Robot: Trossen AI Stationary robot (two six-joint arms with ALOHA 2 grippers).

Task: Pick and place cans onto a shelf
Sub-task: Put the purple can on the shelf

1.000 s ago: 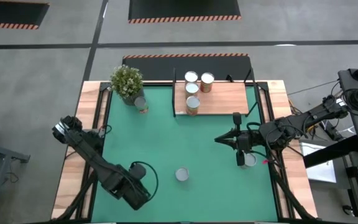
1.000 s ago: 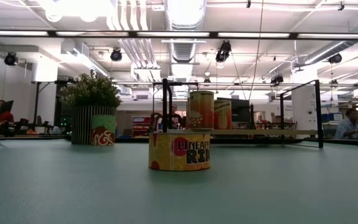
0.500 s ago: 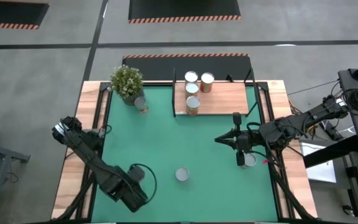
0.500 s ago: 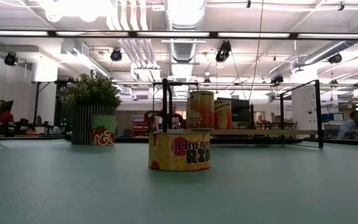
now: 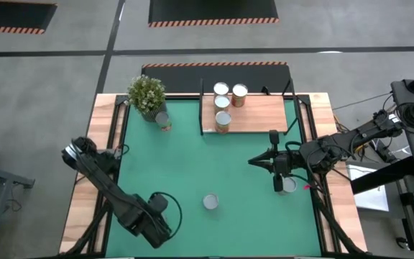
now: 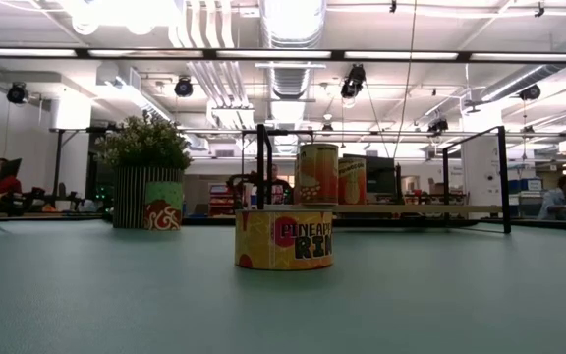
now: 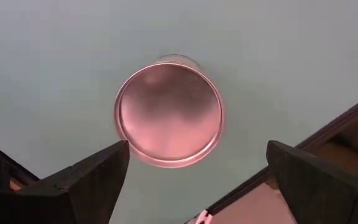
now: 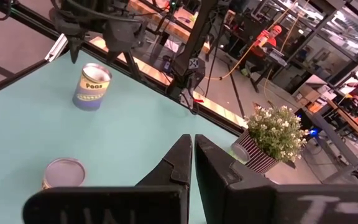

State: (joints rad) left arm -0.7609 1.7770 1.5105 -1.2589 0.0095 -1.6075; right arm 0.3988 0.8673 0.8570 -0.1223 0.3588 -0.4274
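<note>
Task partly done: four cans [image 5: 223,121] are seen standing on the shelf [image 5: 264,115] at the far side of the worktop [image 5: 192,158], bunched at its left end, the rest of the board bare. At least four are left off it. Left to right in the high view: one can beside the plant pot [image 5: 163,121] at the far left, touching or nearly touching the potted plant [image 5: 146,93]; the left-arm can [image 5: 159,201], under the left gripper [image 5: 158,203] at the near left; a mid-mat can [image 5: 210,202] standing alone near the front edge, read as pineapple rings in the low view; and a right-side can [image 5: 287,185] just beside the right gripper [image 5: 277,185]. Left arm pose: folded low over the near-left corner, wrist pointed straight down, jaws spread wide and empty, the can's lid centred between them in the wrist view, not yet touched. A grasp there is judged to be the step in hand. Right arm pose: reached in from the right edge, parked mid-right, jaws closed on nothing.
</note>
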